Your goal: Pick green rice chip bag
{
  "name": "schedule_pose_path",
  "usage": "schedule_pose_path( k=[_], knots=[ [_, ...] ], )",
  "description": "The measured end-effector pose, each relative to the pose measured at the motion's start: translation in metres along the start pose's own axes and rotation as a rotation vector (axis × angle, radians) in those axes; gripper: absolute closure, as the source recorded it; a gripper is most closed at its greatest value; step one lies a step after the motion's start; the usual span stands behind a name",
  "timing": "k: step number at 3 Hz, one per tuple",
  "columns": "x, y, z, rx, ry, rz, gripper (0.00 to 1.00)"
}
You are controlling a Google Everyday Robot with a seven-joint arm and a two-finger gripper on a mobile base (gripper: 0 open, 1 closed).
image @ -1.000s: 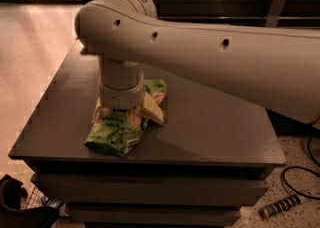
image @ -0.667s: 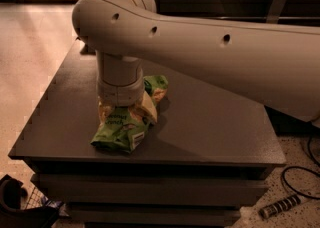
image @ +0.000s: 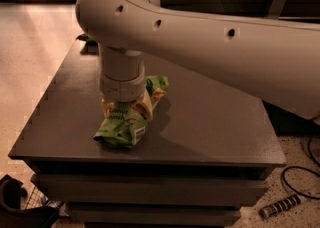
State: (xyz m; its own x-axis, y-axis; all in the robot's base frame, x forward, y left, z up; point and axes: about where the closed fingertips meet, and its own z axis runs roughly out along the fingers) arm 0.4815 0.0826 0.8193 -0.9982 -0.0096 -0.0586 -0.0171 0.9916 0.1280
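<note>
The green rice chip bag [image: 121,126] is a crumpled bright-green glossy bag on the dark table [image: 210,122], left of centre. Its upper part is bunched up under my wrist, and a corner sticks out on the right. My gripper [image: 125,106] points straight down onto the top of the bag and is partly hidden behind the thick white wrist cylinder [image: 122,74]. The bag's lower end hangs at or just above the table top. I cannot tell whether it touches.
My large white arm [image: 225,37] crosses the view from the right, above the table. The table's front edge [image: 145,157] lies just below the bag. A black cable [image: 300,172] and a ribbed object [image: 280,206] lie on the floor at the right. A dark object [image: 20,207] is at bottom left.
The wrist has risen slightly, and the bag's lower end has come up a little with it.
</note>
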Motion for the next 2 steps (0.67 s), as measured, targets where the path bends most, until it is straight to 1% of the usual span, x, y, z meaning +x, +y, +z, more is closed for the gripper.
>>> schedule_pose_path(
  k=[1, 2],
  knots=[
    [-0.022, -0.012, -0.04, -0.069, -0.062, -0.065, 1.0],
    [-0.038, -0.022, -0.073, -0.118, -0.117, -0.103, 1.0]
  ],
)
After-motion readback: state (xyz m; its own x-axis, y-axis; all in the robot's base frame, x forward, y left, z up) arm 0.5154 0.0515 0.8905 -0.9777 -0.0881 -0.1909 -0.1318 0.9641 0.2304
